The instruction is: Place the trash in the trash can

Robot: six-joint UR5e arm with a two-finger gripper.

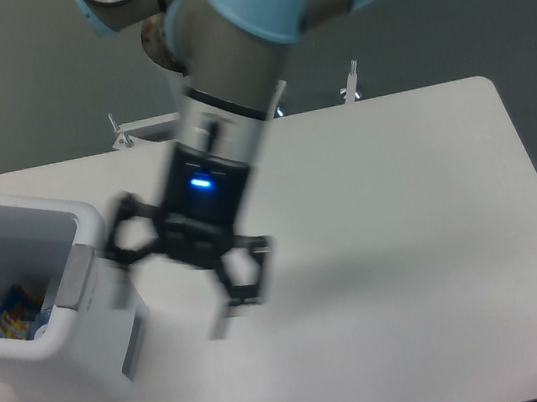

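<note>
Gripper blurred, jaws spread and holding nothing, one white trash can just beside its near finger, one colourful wrapper inside the can.

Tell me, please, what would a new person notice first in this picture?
First the big arm with pale blue joints, reaching down from the top, its blurred gripper open and empty above the white table. Next the white trash can at the left edge, with something colourful inside.
</note>
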